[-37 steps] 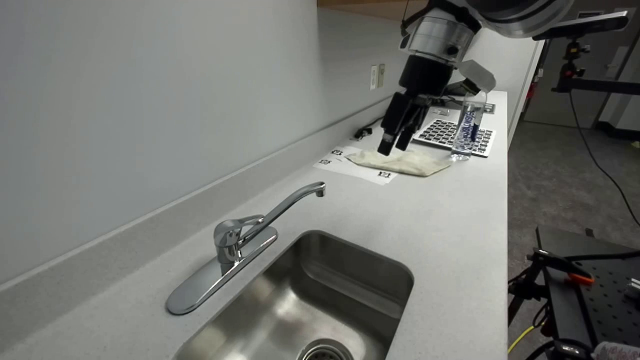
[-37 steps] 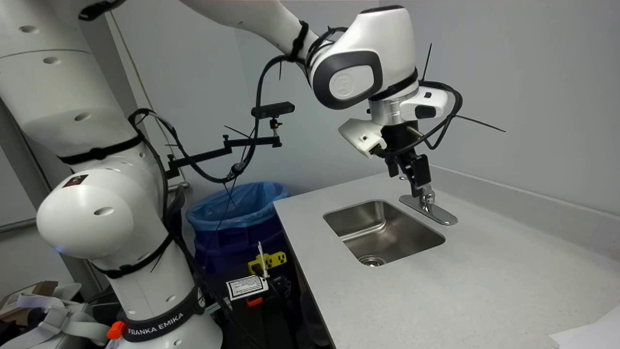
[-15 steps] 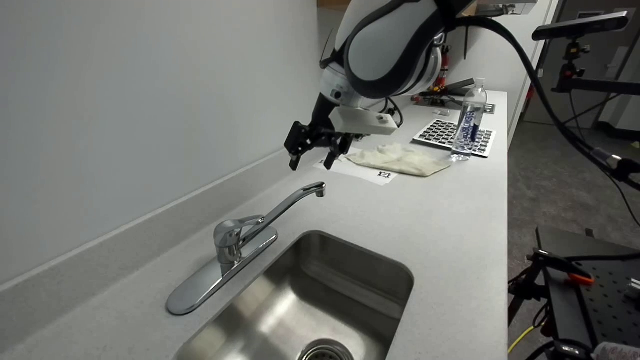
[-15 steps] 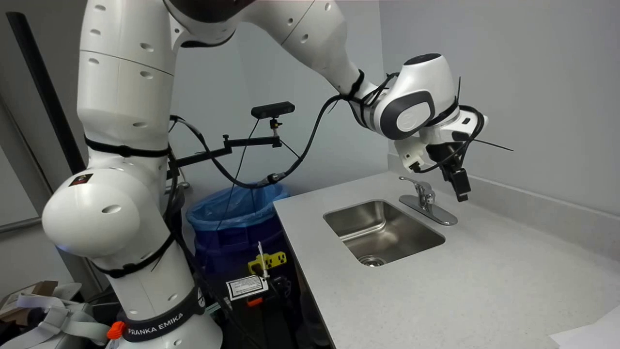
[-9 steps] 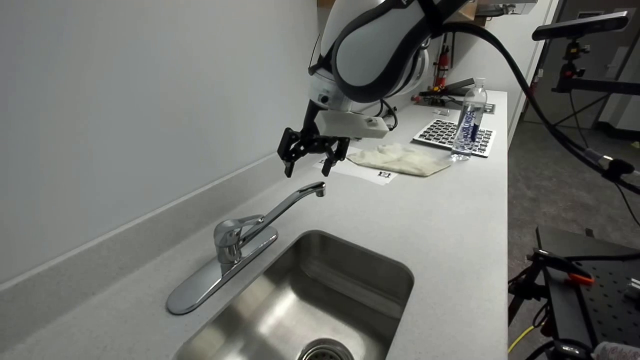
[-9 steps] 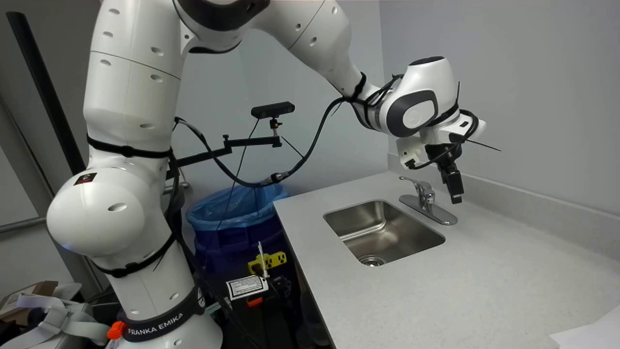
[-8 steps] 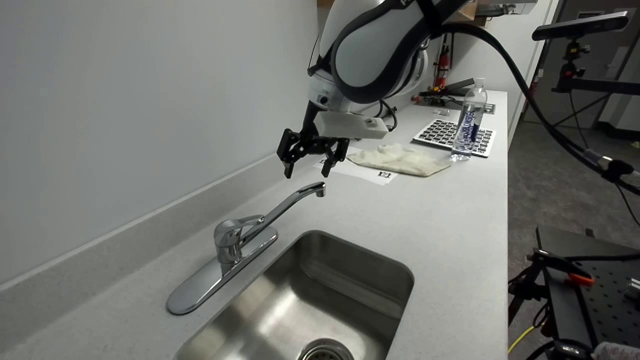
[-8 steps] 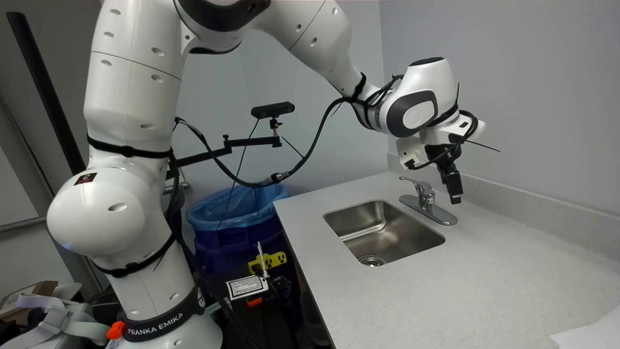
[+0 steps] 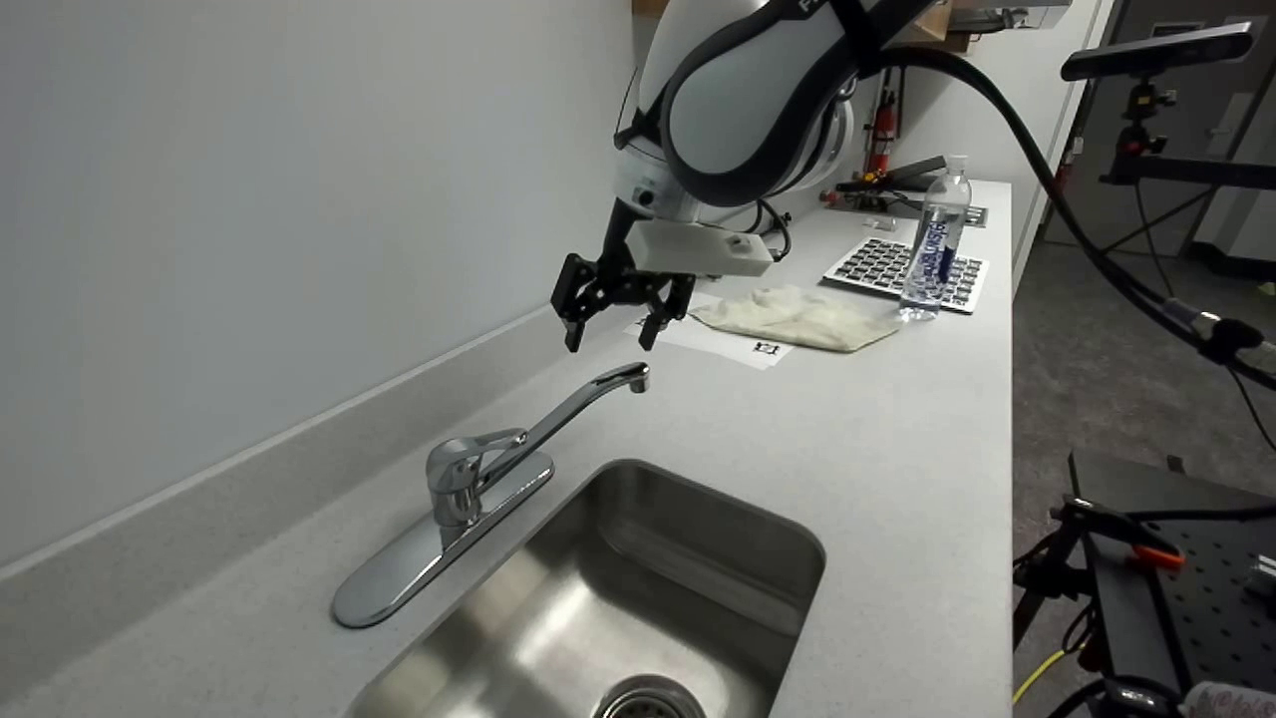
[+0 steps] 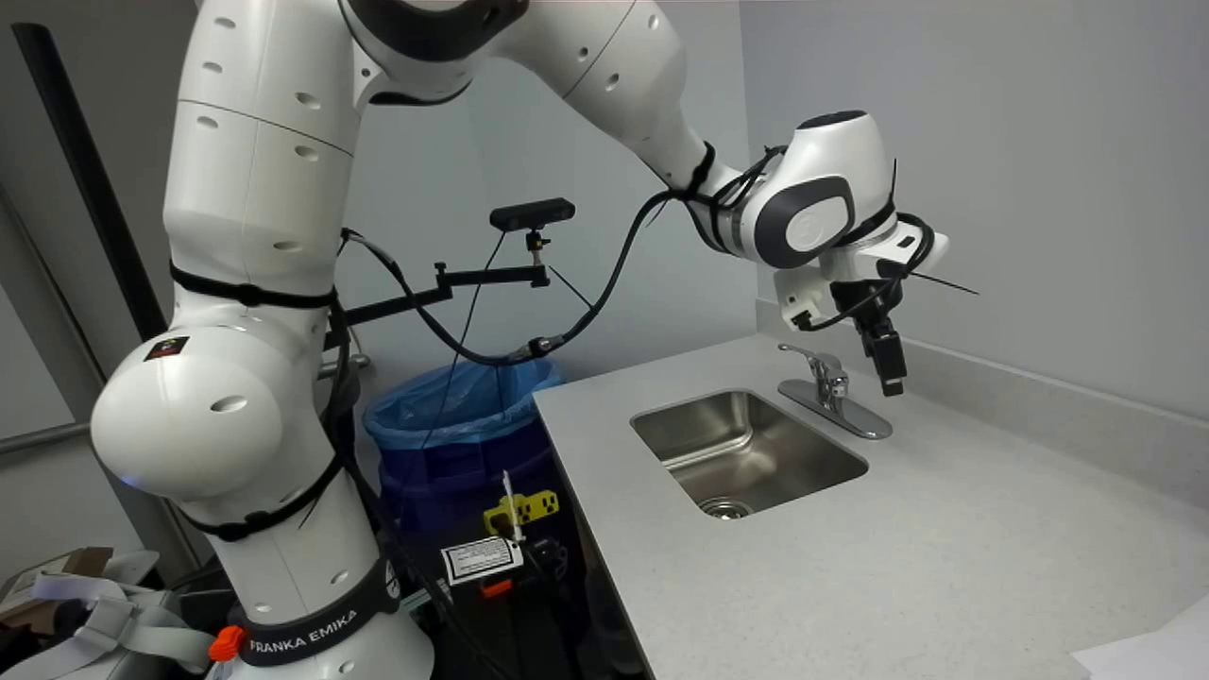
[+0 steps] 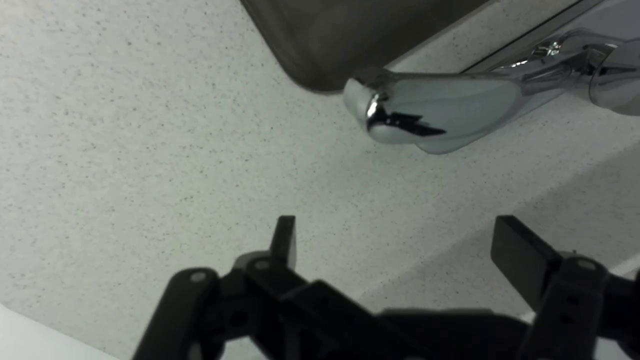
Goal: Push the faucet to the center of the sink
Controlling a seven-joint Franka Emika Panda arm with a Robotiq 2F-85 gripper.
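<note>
The chrome faucet (image 9: 568, 409) stands behind the steel sink (image 9: 718, 558); its spout points along the counter, past the sink's far corner, not over the basin. The faucet (image 10: 829, 382) and sink (image 10: 756, 463) also show in an exterior view. My gripper (image 9: 610, 344) is open and empty, just above and beyond the spout tip, near the wall; it also shows in an exterior view (image 10: 893, 389). In the wrist view, the gripper's (image 11: 395, 220) fingers are wide apart over bare counter; the spout (image 11: 455, 100) is ahead, not between them, with the sink corner (image 11: 340, 35) beyond it.
A wall (image 9: 299, 249) with a low backsplash (image 9: 299, 449) runs behind the faucet. A cream cloth (image 9: 797, 319) lies on printed paper (image 9: 728, 344) beyond the gripper. A water bottle (image 9: 937, 249) and a keyboard-like panel (image 9: 867, 264) are farther along the counter.
Since 2.5 s ago my gripper has moved toward the wall, closer to the spout tip, and turned so both fingers show apart. In the last half second it is nearly still. The faucet has not moved.
</note>
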